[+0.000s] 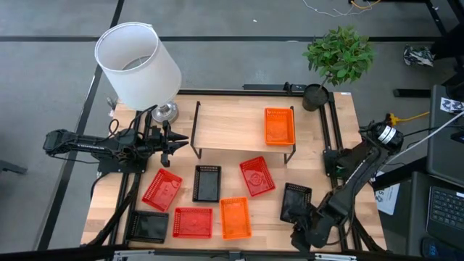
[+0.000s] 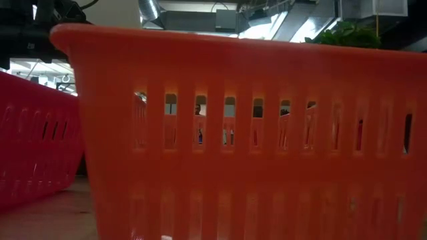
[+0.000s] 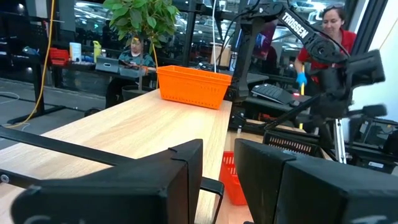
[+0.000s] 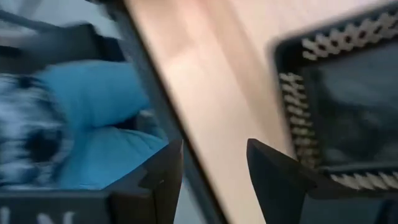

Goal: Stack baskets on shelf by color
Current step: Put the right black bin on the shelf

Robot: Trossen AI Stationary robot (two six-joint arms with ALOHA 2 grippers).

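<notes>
Near table's front right corner, right gripper (image 1: 303,237) hovering released beside black basket (image 1: 296,201), likely lining up grasp; left gripper (image 1: 176,142) waiting parted, empty, by shelf (image 1: 228,127).

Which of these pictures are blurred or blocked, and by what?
Right wrist view: motion-blurred, the black basket and table edge smeared. Low view: an orange basket close to the lens blocks nearly everything, with bright ceiling light above it. Left wrist view: the near fingers are soft, the shelf sharp. High view: evenly lit and clear.
</notes>
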